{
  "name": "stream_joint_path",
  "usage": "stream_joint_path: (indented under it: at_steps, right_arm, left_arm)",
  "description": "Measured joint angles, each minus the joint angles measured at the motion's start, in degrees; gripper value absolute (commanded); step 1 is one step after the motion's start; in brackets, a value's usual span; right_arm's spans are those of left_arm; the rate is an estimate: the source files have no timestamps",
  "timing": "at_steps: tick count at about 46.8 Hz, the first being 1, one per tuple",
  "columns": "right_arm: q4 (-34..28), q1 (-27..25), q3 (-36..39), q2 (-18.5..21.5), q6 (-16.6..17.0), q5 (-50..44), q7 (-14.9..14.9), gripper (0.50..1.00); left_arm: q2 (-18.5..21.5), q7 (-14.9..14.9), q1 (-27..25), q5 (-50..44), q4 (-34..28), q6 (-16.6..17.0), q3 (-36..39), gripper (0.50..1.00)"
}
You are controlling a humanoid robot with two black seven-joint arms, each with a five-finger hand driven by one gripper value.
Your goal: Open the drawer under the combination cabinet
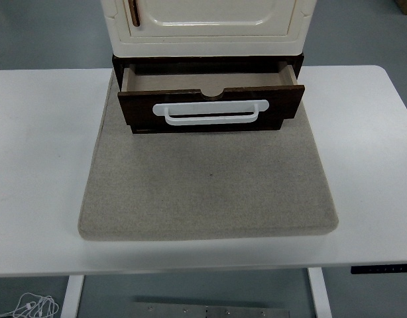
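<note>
The dark drawer [210, 106] stands pulled out partway from under the cream cabinet [207, 26], its white handle [211, 111] facing me, on a grey mat [210, 185] on the white tabletop [38, 165]. Neither hand shows, so I cannot tell their state.

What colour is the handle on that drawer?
White, on the dark brown drawer; the handle shows clearly in the head view.

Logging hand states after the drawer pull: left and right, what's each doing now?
Left hand: not in view.
Right hand: not in view; nothing grips the white bar handle.
</note>
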Motion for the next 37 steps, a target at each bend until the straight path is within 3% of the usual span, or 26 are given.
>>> stream_joint_path:
  at_steps: [6, 11, 18, 31, 37]
  right_arm:
    - [0.02, 0.00, 0.00, 0.00, 0.01, 0.00, 0.00, 0.928]
    - [-0.01, 0.00, 0.00, 0.00, 0.01, 0.00, 0.00, 0.926]
    - [0.01, 0.01, 0.00, 0.00, -0.02, 0.00, 0.01, 0.926]
    - [0.03, 0.00, -0.02, 0.00, 0.03, -0.01, 0.01, 0.926]
    - [0.05, -0.01, -0.08, 0.00, 0.08, -0.01, 0.00, 0.926]
  left_arm:
    - [-0.34, 0.73, 1.33, -1.68, 9.32, -0.89, 0.00, 1.000]
    - [-0.88, 1.71, 3.62, -6.52, 14.45, -3.67, 0.39, 1.000]
    - [-2.65, 4.51, 8.21, -10.42, 18.18, -8.86, 0.48, 1.000]
    - [-7.48, 4.67, 16.64, -18.12, 23.18, -15.44, 0.02, 1.000]
    - [-9.75, 4.63, 19.56, -21.40, 25.23, -21.21, 0.01, 1.000]
